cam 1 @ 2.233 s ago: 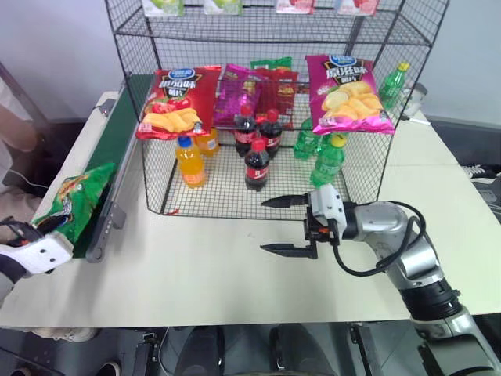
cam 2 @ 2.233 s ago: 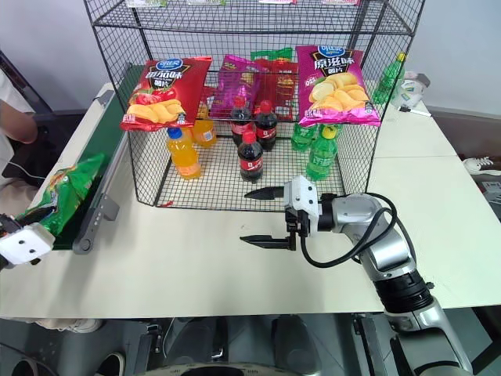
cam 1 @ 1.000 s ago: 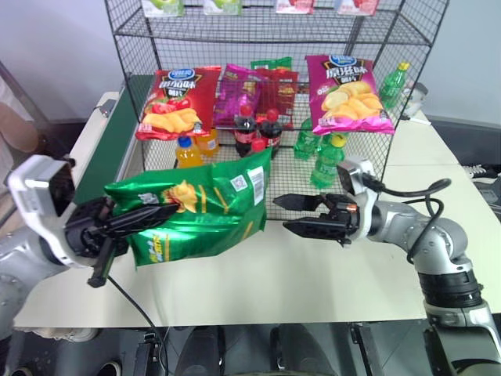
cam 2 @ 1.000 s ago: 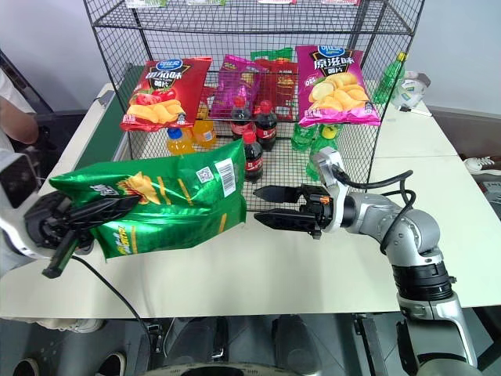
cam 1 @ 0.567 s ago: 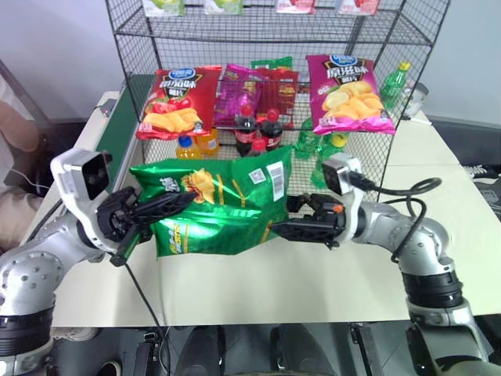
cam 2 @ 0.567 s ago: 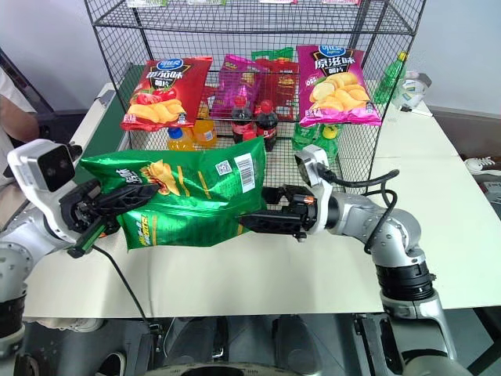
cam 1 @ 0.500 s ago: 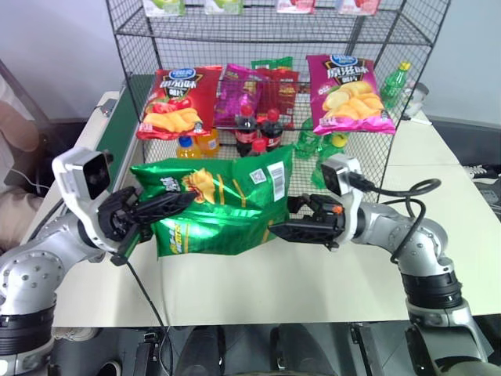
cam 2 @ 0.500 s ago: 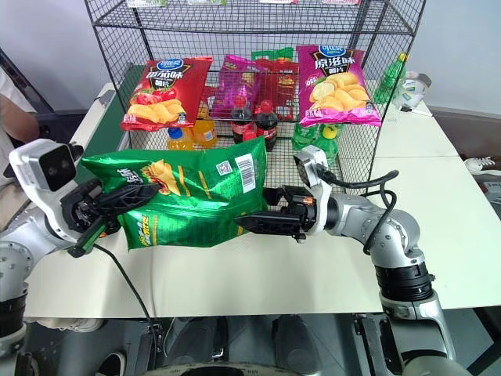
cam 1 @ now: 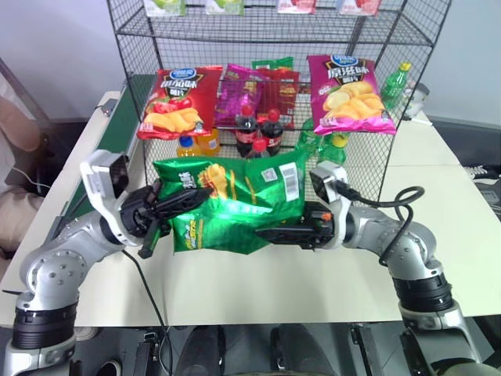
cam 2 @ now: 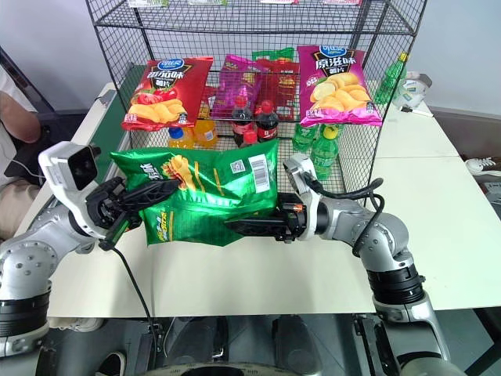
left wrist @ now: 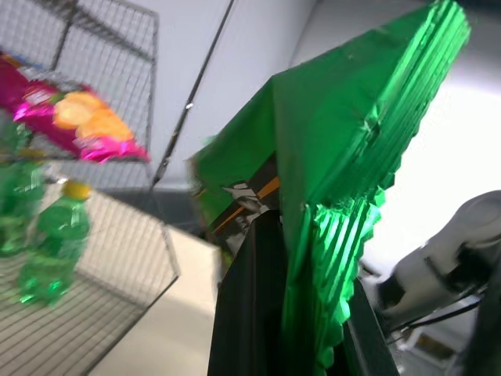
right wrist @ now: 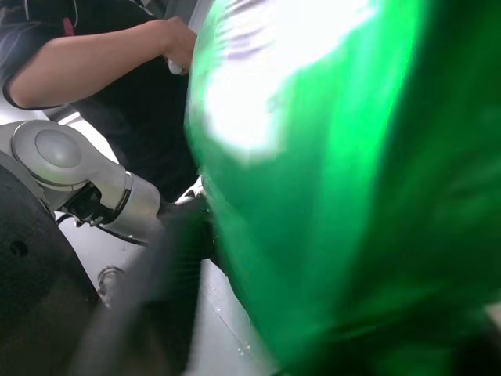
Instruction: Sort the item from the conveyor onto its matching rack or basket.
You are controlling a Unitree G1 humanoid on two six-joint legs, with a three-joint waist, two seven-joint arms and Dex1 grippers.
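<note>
The item, a glossy green crisp bag (cam 1: 235, 204) with a white barcode, hangs in the air over the table in front of the rack (cam 1: 266, 31). My left gripper (cam 1: 174, 205) is shut on its left edge, and the crimped seam sits pinched between the black fingers (left wrist: 250, 313). My right gripper (cam 1: 266, 229) reaches in from the right and is closing on the bag's lower right edge; one finger lies along the front and the other is hidden behind the foil. The conveyor (cam 1: 125, 110) runs along the table's left side behind my left arm.
Red (cam 1: 174, 102) and magenta (cam 1: 348, 94) crisp bags hang on the rack's middle tier. Below them stand cola (cam 1: 258, 129), orange (cam 1: 192, 143) and green bottles (cam 1: 333, 145). A person's arm (cam 1: 19, 133) shows at the far left. The bare table (cam 1: 235, 282) lies under the bag.
The left arm has carried the bag rightward to the table's middle. The right gripper has moved left onto the bag's right edge and its jaws are closing on it.
</note>
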